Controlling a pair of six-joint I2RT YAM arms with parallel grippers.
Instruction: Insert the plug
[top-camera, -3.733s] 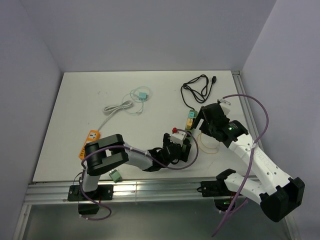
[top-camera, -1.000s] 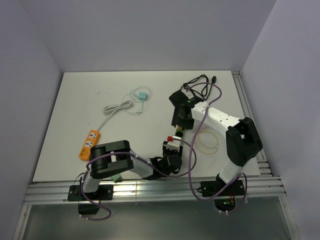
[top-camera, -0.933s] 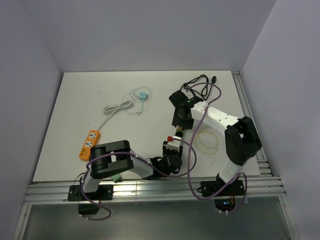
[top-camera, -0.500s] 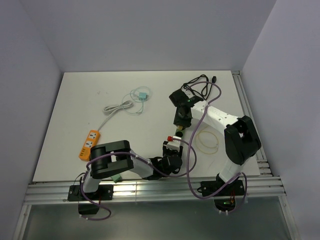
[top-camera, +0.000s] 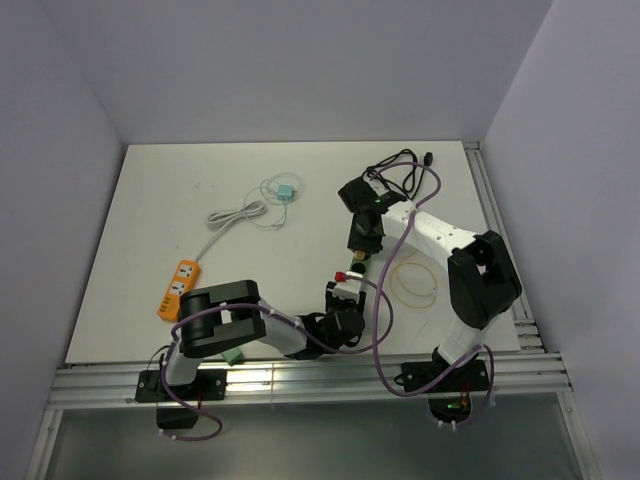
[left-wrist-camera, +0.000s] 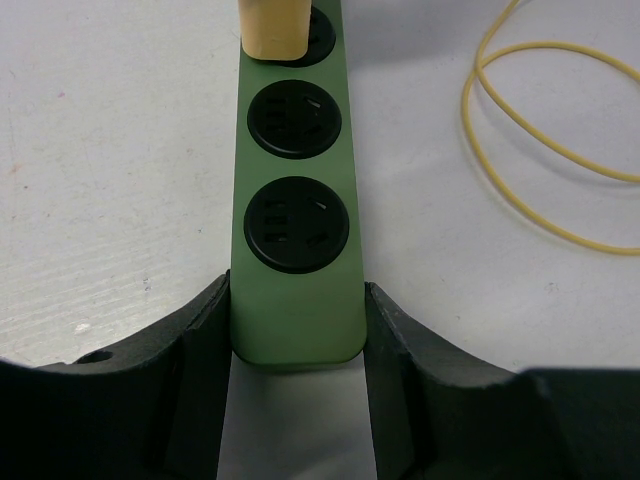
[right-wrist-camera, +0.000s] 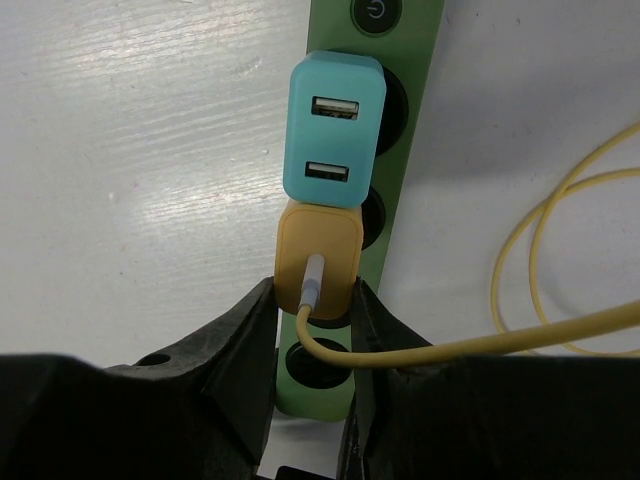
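Note:
A green power strip (left-wrist-camera: 295, 200) lies on the white table, and my left gripper (left-wrist-camera: 296, 340) is shut on its near end, one finger against each side. In the left wrist view two empty black sockets face up. Further along, a yellow plug (right-wrist-camera: 318, 260) stands on a socket next to a teal USB adapter (right-wrist-camera: 335, 130). My right gripper (right-wrist-camera: 315, 300) is shut on the yellow plug, its fingers pressed against both sides. The plug's yellow cable (right-wrist-camera: 560, 250) runs off to the right. From above, the right gripper (top-camera: 360, 245) sits just beyond the left gripper (top-camera: 347, 297) over the strip (top-camera: 356, 263).
An orange power strip (top-camera: 178, 288) lies at the left, with a white cable (top-camera: 240, 213) and a teal plug (top-camera: 286, 192) behind it. A coiled black cable (top-camera: 395, 180) lies at the back right. The yellow cable loop (top-camera: 412, 282) rests right of the strip.
The right gripper's jaws have closed onto the yellow plug over the last second. Before that, the right arm swung in from the right to above the strip. The left gripper has closed on the strip.

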